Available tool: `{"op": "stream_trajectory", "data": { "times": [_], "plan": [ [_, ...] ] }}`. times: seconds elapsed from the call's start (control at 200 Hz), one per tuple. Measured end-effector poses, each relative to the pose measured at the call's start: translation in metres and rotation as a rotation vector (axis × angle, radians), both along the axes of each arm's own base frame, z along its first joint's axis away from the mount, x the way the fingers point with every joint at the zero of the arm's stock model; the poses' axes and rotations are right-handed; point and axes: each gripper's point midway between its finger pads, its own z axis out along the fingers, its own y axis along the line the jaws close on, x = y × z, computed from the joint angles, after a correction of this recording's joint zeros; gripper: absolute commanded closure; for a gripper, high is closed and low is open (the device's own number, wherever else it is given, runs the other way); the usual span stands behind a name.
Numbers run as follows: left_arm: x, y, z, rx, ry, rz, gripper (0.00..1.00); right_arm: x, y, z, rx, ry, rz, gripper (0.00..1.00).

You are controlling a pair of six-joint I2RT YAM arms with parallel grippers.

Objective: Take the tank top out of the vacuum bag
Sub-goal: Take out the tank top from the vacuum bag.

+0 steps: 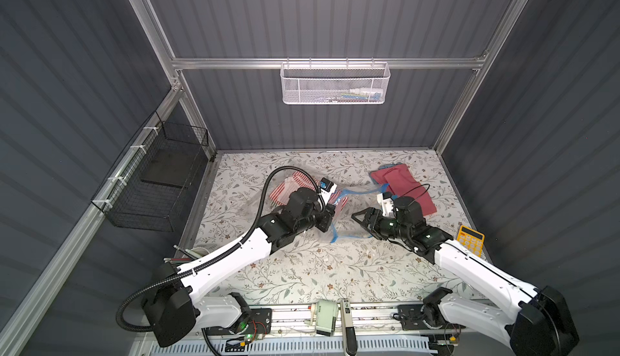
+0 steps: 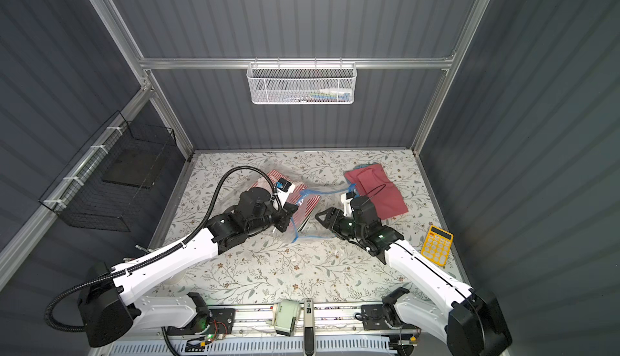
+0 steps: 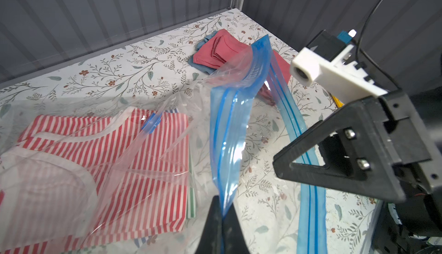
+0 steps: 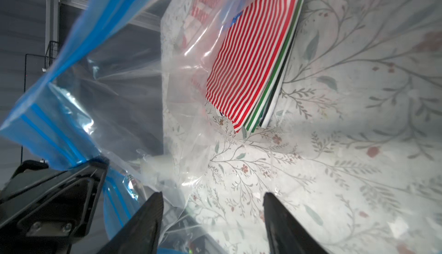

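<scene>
- Now the left gripper [image 3: 221, 213] pinches the blue edge of the bag [image 3: 229, 130].
- Right gripper [image 4: 212, 205] is open, holding nothing.
- Striped top [image 3: 134, 159] lies inside the bag, half hidden by the left arm [image 1: 235, 253] in both top views.

One clear crinkly plastic vacuum bag [image 3: 229, 133] with a blue zip strip. Inside it, at least three folded striped tops [image 4: 251, 56]. Outside the bag: one yellow calculator [image 1: 470, 239], one white mesh basket [image 1: 335, 84], one black wire basket [image 1: 157, 183].
</scene>
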Motion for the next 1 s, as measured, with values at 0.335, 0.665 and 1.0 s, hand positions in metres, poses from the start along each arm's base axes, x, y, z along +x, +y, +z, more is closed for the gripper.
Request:
{"op": "stream_trajectory", "data": {
  "times": [0.335, 0.665, 1.0],
  "plan": [
    [0.004, -0.001, -0.001, 0.0, 0.01, 0.022, 1.0, 0.012, 0.009, -0.035, -0.07, 0.069, -0.07, 0.52],
    [0.015, -0.006, -0.004, 0.02, 0.012, 0.045, 1.0, 0.012, 0.034, -0.041, -0.056, 0.065, -0.03, 0.53],
    [0.01, -0.013, 0.005, -0.01, 0.019, 0.0, 1.0, 0.026, 0.062, -0.054, 0.023, 0.136, -0.011, 0.62]
  ]
}}
